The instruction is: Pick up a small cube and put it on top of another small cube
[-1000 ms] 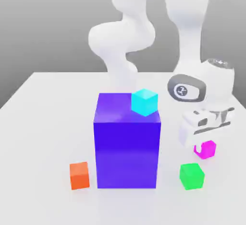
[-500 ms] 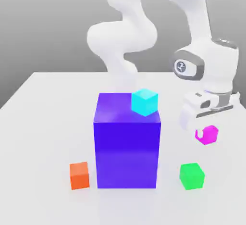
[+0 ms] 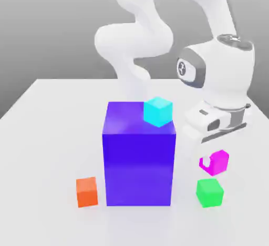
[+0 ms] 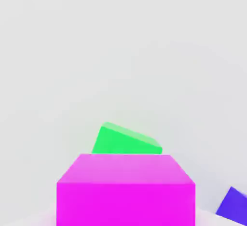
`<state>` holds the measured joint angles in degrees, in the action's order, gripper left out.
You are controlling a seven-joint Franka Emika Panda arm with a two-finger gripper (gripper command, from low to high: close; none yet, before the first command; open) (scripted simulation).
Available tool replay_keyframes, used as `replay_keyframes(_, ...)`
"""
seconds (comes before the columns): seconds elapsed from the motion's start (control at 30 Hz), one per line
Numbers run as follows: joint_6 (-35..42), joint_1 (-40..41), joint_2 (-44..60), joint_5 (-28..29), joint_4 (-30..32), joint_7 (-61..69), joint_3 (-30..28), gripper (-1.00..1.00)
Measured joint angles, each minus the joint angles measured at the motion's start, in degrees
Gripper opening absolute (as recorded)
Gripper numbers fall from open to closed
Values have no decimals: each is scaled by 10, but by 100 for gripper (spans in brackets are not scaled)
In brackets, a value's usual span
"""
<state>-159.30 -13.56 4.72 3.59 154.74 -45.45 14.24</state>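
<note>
Since the goal is stacking, the tool [image 3: 209, 161] is clamped tight on the magenta cube [image 3: 215, 162] and carries it in the air, clear of the bench [image 3: 47, 134], just above the green cube [image 3: 210, 192]. From the hand view the green cube [image 4: 126, 140] peeks out just past the magenta one [image 4: 125, 189], so I'd guess it's not fully lined up yet. The big purple block [image 3: 139, 155] with the cyan cube [image 3: 158, 111] on it sits close beside, so lowering needs care.
</note>
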Motion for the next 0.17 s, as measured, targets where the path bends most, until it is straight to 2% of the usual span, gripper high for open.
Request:
replay_keyframes(0.03,-18,-5,21,16,-1,-11,-7,-100)
replay_keyframes(0.07,-35,-10,39,30,-2,-21,-15,100)
replay_keyframes(0.17,-35,-10,39,30,-2,-21,-15,100)
